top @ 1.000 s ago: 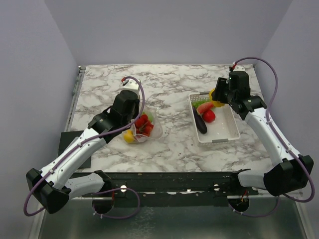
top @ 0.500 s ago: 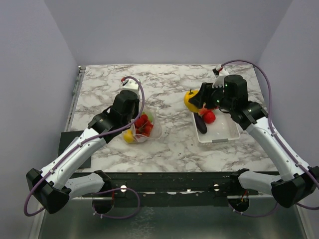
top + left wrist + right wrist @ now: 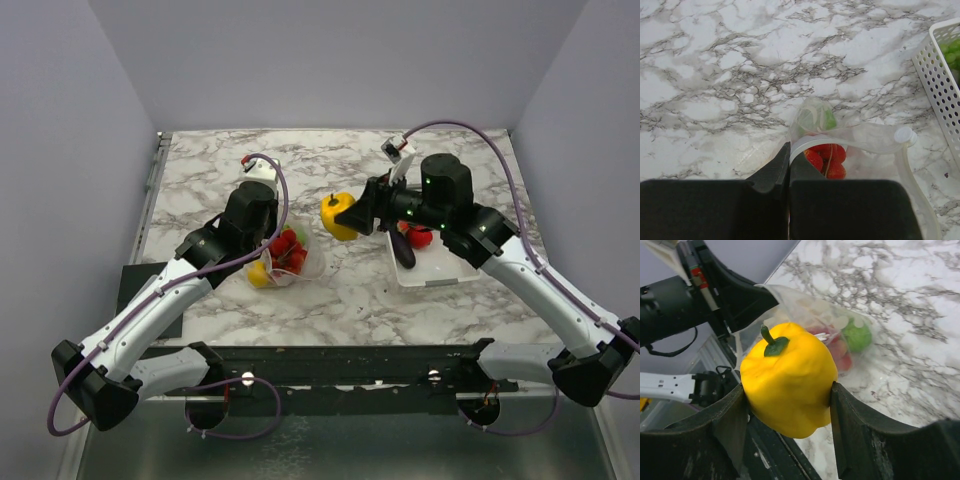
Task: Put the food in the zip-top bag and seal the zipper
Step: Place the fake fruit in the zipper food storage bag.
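The clear zip-top bag (image 3: 290,256) lies on the marble left of centre, mouth open, with red berries (image 3: 826,159) and a green piece (image 3: 829,119) inside; a yellow piece (image 3: 259,274) shows at its near end. My left gripper (image 3: 789,152) is shut on the bag's whitish zipper rim (image 3: 860,141), holding the mouth open. My right gripper (image 3: 352,218) is shut on a yellow toy pepper (image 3: 340,215) with a green stem, held in the air just right of the bag; in the right wrist view the pepper (image 3: 788,377) hangs before the bag's mouth (image 3: 815,315).
A white perforated basket (image 3: 445,267) stands right of centre with a dark purple eggplant (image 3: 402,250) and a red piece (image 3: 420,237); its corner shows in the left wrist view (image 3: 940,75). A black mat edge lies at the near left (image 3: 135,290).
My right gripper has carried the yellow pepper from over the basket leftwards to beside the bag. The left arm and the bag have not moved.
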`<state>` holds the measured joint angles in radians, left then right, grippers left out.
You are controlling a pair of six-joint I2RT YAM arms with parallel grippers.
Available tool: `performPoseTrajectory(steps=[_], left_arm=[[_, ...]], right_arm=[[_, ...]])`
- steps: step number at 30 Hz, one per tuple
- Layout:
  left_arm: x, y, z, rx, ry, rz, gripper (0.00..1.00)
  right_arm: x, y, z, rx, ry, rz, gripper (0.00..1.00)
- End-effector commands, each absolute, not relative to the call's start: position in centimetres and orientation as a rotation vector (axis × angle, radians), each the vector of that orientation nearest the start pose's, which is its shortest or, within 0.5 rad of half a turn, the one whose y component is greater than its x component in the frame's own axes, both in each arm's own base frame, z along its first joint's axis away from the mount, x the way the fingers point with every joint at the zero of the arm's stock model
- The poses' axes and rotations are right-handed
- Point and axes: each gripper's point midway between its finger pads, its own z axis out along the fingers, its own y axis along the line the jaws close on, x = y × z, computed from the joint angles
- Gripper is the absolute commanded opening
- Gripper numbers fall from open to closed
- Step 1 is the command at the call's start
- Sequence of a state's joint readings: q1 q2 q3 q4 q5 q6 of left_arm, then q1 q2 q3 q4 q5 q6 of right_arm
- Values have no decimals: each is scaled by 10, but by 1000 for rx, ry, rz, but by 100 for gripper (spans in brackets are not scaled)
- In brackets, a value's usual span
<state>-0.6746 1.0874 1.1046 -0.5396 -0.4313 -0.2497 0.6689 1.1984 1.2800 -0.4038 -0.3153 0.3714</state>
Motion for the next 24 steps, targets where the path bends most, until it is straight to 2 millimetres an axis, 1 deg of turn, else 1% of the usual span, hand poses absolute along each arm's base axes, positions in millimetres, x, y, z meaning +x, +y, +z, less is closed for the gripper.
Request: performPoseTrajectory(steps=[1,6,11,15,18,24], left_arm=[[297,-156,271,157,1989,-169,0],[297,-157,272,157,1988,-175,0],[297,-157,270,160,1992,-179,0],[297,-158,271,161,1991,-183,0],[297,-157,272,161,1989,-184,0],[297,-157,272,159,1988,-187,0]], right_arm=[[236,319,346,-595,1875,1093,22],[227,345,337,-654,1892,1107,23],[229,362,320,-665,1934,1084,24],[226,376,305,-695,1968,1064,24],[230,382,291,-690,2004,1025,25],[244,385,267,-644,2075,941,31]])
